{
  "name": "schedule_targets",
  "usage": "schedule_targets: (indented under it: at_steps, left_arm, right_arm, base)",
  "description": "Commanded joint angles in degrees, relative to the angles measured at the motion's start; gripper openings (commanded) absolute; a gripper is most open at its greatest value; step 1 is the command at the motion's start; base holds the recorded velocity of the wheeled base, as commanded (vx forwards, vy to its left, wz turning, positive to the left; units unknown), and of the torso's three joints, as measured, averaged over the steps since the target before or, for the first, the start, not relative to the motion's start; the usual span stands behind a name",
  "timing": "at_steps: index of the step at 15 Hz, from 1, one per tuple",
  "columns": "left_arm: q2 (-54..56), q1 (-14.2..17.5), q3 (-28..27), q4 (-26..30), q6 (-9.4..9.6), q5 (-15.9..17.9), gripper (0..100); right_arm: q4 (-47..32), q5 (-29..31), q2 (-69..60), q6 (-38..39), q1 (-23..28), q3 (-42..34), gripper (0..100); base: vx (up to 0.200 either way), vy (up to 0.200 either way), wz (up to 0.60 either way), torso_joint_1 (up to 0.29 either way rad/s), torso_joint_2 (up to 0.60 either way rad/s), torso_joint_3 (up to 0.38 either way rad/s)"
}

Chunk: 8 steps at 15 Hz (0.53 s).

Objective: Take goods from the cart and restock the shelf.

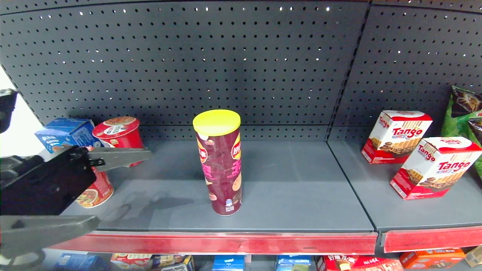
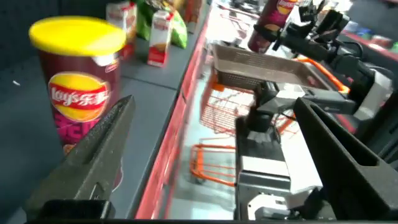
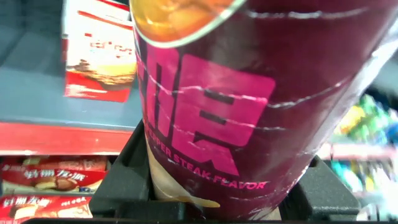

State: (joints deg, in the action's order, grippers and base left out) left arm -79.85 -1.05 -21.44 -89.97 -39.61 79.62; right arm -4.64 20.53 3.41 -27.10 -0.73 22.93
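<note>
One tall maroon crisp can with a yellow plastic lid [image 1: 222,165] stood upright near the middle of the grey metal shelf [image 1: 293,188], so I judged that one item was already restocked. The left gripper [image 1: 122,187] hung at 9 o'clock of it, jaws wide open and empty, apart from the can. The right gripper [image 3: 224,193] had its jaws closed around a second maroon crisp can [image 3: 249,93], off the shelf and near the orange wire cart [image 2: 211,165]; placing it was left to do. The held can's lid and base were cut off, and I could not make out what lay inside the cart. A red noodle cup [image 1: 96,188] at 9 o'clock was partly hidden behind the left gripper.
</note>
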Motion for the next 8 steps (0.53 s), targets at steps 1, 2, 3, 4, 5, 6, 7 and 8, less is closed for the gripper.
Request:
schedule_targets:
  at_steps: [1,2,3,4,5,6,7,8]
  left_arm:
    - [12.61,6.76,8.87,0.14,-0.12,-2.45,100]
    - [14.37,8.43,13.88,0.05,-0.03,-3.59,100]
    - [16.48,8.69,16.70,0.05,0.06,-4.12,100]
    - [18.68,9.13,17.84,0.23,-0.03,-4.21,100]
    - [21.84,14.14,18.28,1.81,-0.03,-4.65,100]
    - [22.46,16.25,18.28,2.69,-0.03,-4.82,100]
    - [23.69,20.38,18.02,4.62,-0.03,-4.91,100]
    - [23.86,22.67,17.31,5.06,-0.03,-5.00,100]
  right_arm:
    - [-0.01,0.65,0.54,0.64,-0.06,-0.17,0]
    - [0.25,0.56,1.42,0.73,-0.24,0.01,0]
    - [0.51,0.56,2.65,0.91,-0.59,0.54,0]
    - [0.95,0.65,3.62,0.91,-0.59,1.06,0]
    - [1.57,0.65,5.73,1.70,-0.41,2.03,0]
    - [1.66,0.65,6.61,2.49,-0.24,2.38,0]
    - [1.57,0.65,9.86,5.74,0.91,4.49,0]
    - [1.57,0.65,15.66,10.66,2.23,8.27,0]
  base:
    - [0.000,0.000,0.00,0.000,0.00,0.000]
    - [0.000,0.000,0.00,0.000,0.00,0.000]
    - [0.000,0.000,0.00,0.000,0.00,0.000]
    - [0.000,0.000,0.00,0.000,0.00,0.000]
    - [0.000,0.000,0.00,0.000,0.00,0.000]
    - [0.000,0.000,0.00,0.000,0.00,0.000]
    - [0.000,0.000,0.00,0.000,0.00,0.000]
    - [0.000,0.000,0.00,0.000,0.00,0.000]
